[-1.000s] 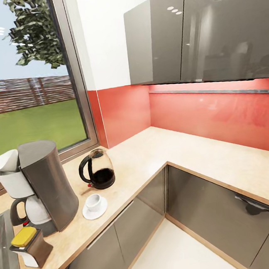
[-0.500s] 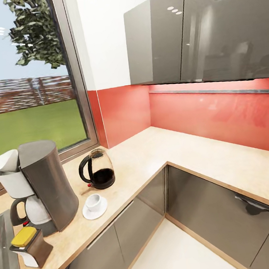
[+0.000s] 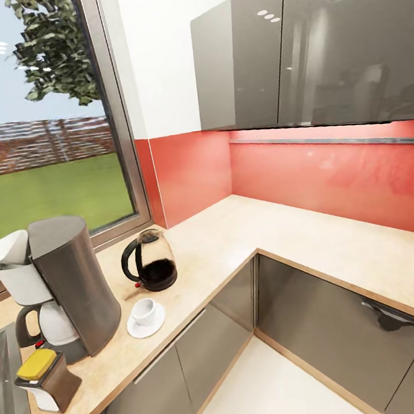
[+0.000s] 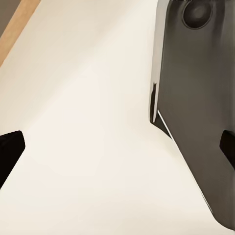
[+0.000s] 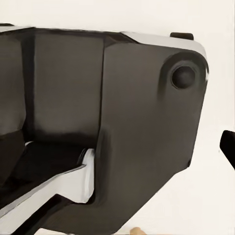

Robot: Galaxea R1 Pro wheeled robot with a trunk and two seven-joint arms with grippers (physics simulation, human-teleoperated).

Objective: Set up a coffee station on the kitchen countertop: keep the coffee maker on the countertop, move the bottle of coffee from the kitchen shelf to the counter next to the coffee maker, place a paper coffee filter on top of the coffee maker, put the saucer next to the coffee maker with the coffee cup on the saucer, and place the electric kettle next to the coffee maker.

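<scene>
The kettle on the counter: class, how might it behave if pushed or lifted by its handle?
The kettle looks like clear glass, so probably fragile and slick. Its rounded body on a broad black base suggests it would slide rather than tip. The dark fill low inside may add weight, so it may swing on its loop handle.

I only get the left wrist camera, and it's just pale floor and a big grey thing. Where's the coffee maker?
Observer: In the head view, the coffee maker stands on the kitchen countertop, by the window.
Operator: Is the kettle there too?
Observer: Yes, the electric kettle stands on the counter beside it, not touching it.
Operator: And the little cup?
Observer: The coffee cup sits on the saucer, in front of the kettle.
</scene>
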